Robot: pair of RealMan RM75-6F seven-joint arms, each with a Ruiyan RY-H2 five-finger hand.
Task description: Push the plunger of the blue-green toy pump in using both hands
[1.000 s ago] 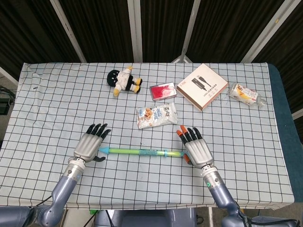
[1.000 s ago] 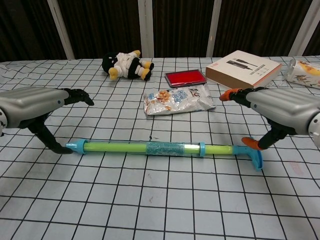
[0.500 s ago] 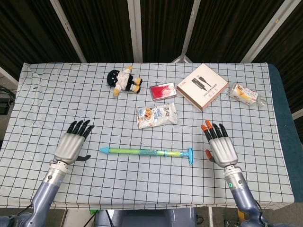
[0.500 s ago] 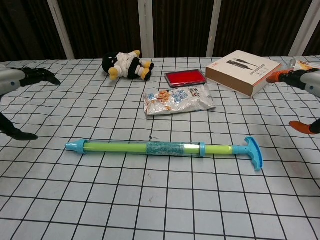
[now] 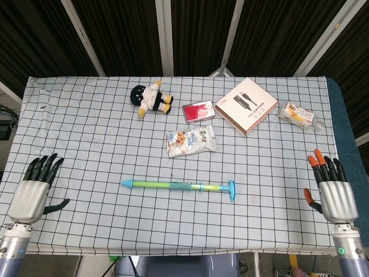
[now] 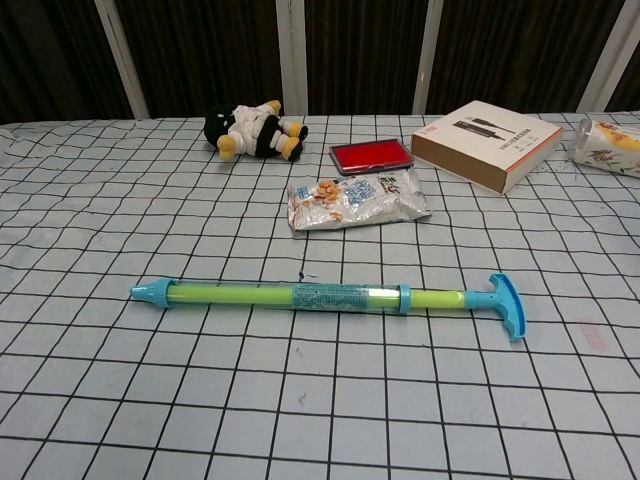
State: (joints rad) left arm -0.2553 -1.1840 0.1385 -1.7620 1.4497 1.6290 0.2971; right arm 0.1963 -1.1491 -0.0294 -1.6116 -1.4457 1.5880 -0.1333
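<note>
The blue-green toy pump (image 5: 180, 186) lies flat on the checked tablecloth (image 5: 86, 133) in the lower middle of the head view, its pointed nozzle to the left of the frame and its T-shaped handle (image 5: 232, 190) to the right; in the chest view it crosses the middle of the frame, and only a short piece of the plunger rod (image 6: 436, 298) shows between the collar and the handle. Neither hand touches it; the left hand (image 5: 33, 189) is at the lower left corner of the head view and the right hand (image 5: 334, 193) at the lower right corner, both well apart from the pump, fingers spread and holding nothing; the chest view shows no hand at all.

I judge that the push is either almost finished or not properly started, since the rod is mostly inside but not fully; the pictures alone cannot say which. If more pushing is needed, the next move calls for one hand to come in and brace the nozzle end, and the other to press on the handle along the barrel axis, so that the pump does not slide or turn on the cloth.

As for containers: the flat box (image 5: 247, 105) in the upper right is closed, so its content is hidden; the snack packet (image 5: 191, 141) above the pump looks sealed and shows printed food on its face; the small red case (image 5: 199, 111) is shut also.
</note>
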